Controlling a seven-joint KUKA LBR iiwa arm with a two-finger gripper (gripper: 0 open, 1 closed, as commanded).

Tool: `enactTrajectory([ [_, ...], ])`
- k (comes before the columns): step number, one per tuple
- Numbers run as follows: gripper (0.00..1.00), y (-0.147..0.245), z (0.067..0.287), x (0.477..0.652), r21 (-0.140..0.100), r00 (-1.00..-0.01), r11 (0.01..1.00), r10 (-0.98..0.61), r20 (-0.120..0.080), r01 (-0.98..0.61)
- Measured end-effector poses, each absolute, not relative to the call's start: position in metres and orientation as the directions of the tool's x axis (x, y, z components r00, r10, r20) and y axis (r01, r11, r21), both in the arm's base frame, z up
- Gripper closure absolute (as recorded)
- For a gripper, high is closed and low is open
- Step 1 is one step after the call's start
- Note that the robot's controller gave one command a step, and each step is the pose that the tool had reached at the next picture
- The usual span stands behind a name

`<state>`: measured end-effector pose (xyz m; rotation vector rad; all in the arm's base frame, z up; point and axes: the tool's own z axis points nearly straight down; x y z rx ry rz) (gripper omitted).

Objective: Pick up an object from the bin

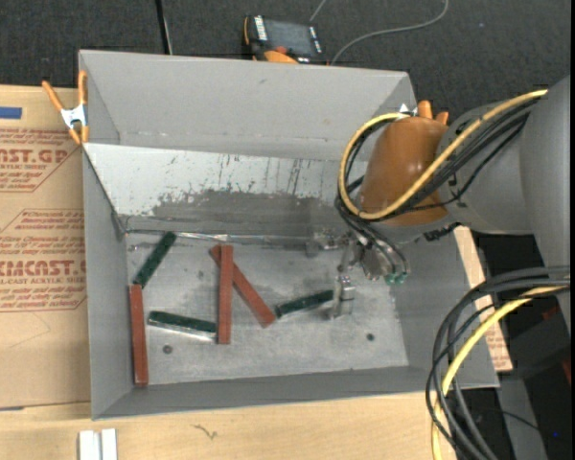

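Claw (345, 297) low at right end of dark green stick (302, 305), bin (297, 355) floor right of centre; spread or pinching, cannot tell.

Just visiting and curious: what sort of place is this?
Probably a robotics lab test rig: a cabled arm reaches into a grey metal bin of loose red sticks and green sticks.
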<state>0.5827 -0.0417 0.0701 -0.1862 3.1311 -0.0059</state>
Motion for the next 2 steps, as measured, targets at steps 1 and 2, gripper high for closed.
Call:
enactTrajectory([
  [1,1.00,-0.0361,0.0698,0.5817,0.000,-0.992,0.992,-0.124,-0.002,-0.124],
  [2,0.00,-0.0359,0.0698,0.5817,0.000,-0.992,0.992,-0.125,-0.002,-0.125],
])
